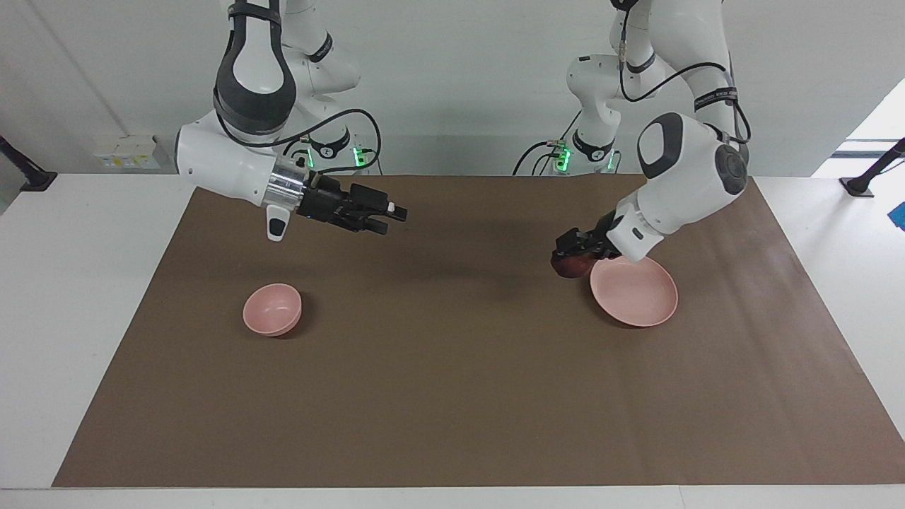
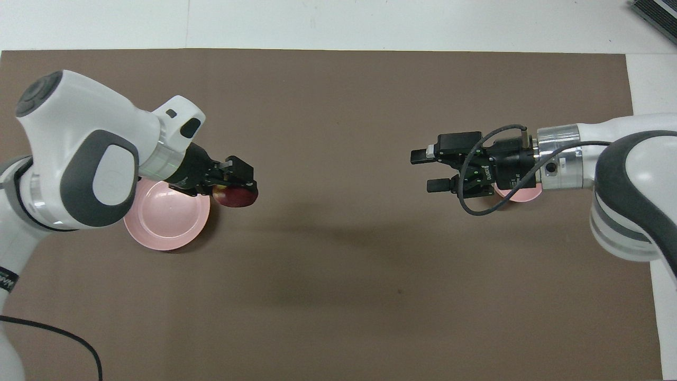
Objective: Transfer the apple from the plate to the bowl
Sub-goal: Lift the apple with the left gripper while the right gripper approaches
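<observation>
I am pinching the apple [image 1: 573, 265] in my left end effector [image 1: 568, 256] just off the plate [image 1: 640, 300] rim at the left arm's end of the worktop, and, with my right end effector [image 1: 391, 215] spread for a handover, I am carrying it level toward the bowl [image 1: 272, 309].

Bright, even overhead light, soft blurred arm shadows on the brown mat [image 1: 452, 367], sharp focus throughout, daylight glare at one edge.
</observation>
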Motion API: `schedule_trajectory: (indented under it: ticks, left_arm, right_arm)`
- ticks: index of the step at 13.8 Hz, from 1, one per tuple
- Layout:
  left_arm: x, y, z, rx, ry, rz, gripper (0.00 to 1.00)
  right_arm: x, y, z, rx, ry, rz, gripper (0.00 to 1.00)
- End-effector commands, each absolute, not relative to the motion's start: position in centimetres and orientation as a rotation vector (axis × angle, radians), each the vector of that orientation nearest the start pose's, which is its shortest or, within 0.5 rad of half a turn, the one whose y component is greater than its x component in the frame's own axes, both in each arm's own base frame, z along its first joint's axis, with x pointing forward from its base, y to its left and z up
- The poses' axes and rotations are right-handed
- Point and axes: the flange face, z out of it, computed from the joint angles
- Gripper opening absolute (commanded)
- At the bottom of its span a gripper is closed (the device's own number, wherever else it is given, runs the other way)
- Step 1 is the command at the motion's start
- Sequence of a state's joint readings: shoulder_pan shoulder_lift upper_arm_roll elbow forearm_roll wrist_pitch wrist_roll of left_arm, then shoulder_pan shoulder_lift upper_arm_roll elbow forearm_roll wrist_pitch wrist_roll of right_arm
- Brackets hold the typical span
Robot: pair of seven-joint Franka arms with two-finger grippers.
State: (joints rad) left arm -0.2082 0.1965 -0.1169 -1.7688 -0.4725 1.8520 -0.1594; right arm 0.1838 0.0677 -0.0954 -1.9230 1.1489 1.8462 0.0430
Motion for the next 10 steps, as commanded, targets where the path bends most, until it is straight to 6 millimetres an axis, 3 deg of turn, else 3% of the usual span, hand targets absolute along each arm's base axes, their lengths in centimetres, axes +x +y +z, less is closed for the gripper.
schedule_trajectory:
  ticks: [1, 2, 5, 7, 10]
  left_arm:
    - [56.6, -27.3, 46.8, -3.59, -0.027, 0.439, 0.0]
    - [56.6, -28.7, 47.3, -3.609, -0.061, 0.456, 0.0]
    - [53.8, -34.0, 47.8, -3.61, -0.075, 0.515, 0.0]
    - [52.9, -35.5, 48.1, -3.611, -0.139, 0.568, 0.0]
    - [52.1, -36.7, 48.7, -3.614, -0.413, 0.769, 0.0]
  right_arm:
    - [54.8, 13.5, 48.9, -1.962, 0.447, 0.266, 1.0]
    - [54.4, 13.6, 48.7, -1.952, 0.451, 0.275, 1.0]
    - [54.0, 12.7, 48.6, -1.927, 0.439, 0.294, 1.0]
    - [53.9, 9.4, 48.7, -1.895, 0.429, 0.308, 1.0]
    - [53.7, 6.6, 49.1, -1.838, 0.425, 0.337, 1.0]
